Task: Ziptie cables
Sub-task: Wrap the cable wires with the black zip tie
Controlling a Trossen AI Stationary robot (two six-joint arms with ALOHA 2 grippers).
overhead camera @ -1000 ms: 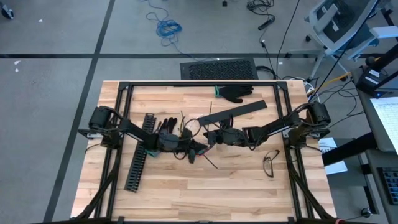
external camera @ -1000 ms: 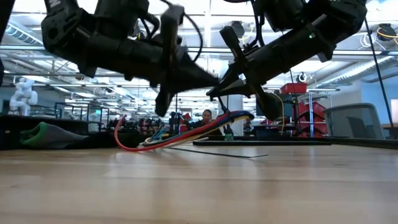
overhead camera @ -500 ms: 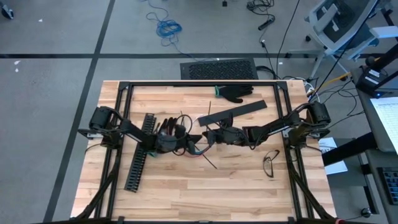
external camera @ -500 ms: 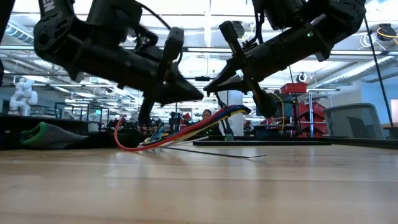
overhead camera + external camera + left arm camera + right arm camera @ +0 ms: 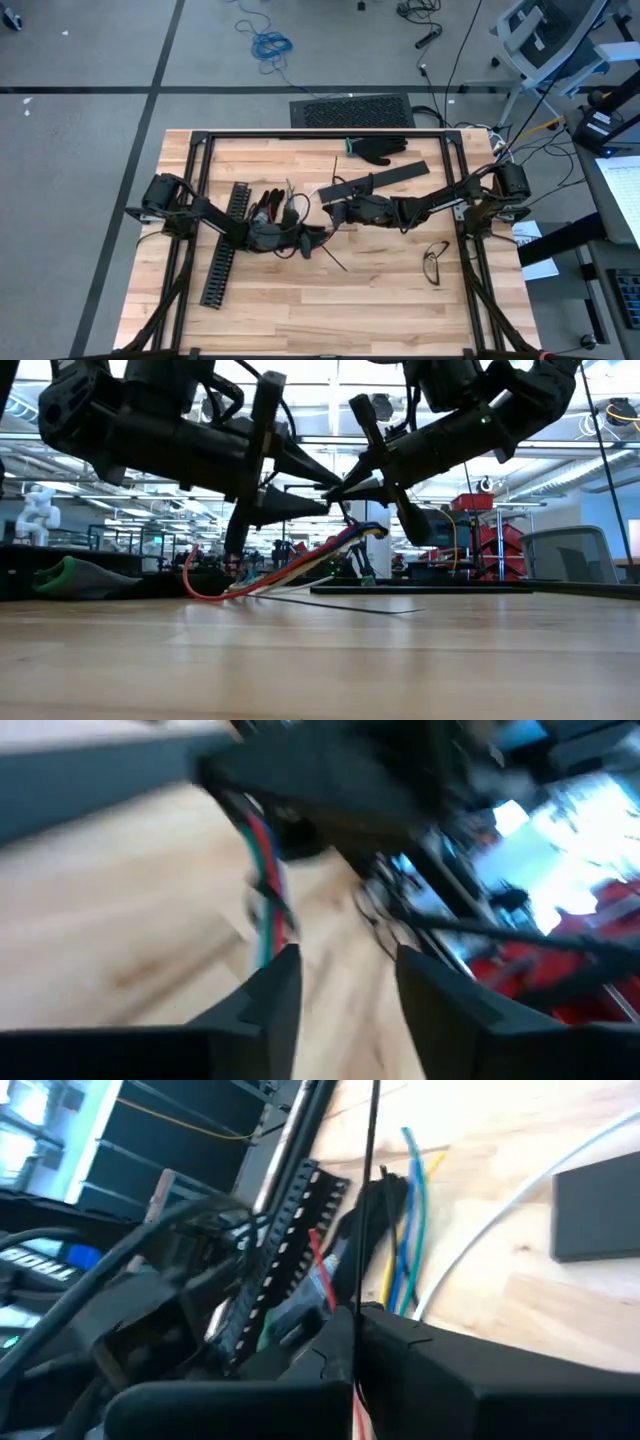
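The cables [image 5: 300, 565] partly hidden, seemingly between both arms' fingers

Overhead and side views of the work surface [image 5: 330, 310]. The slotted channel [image 5: 225, 245] lies on the left part of the surface, running from rear to front. Just to its right lie the cables [image 5: 280, 208], with the left gripper [image 5: 318, 236] at their right front and the right gripper [image 5: 330, 210] just behind it, near the centre. A flat strip [image 5: 385, 180] lies behind the right arm, and a glove [image 5: 378, 149] sits behind that strip at the rear edge. A pair of glasses [image 5: 435, 262] rests toward the front right. In the low view, the cables [image 5: 300, 568] rise from the surface toward the two grippers overhead.
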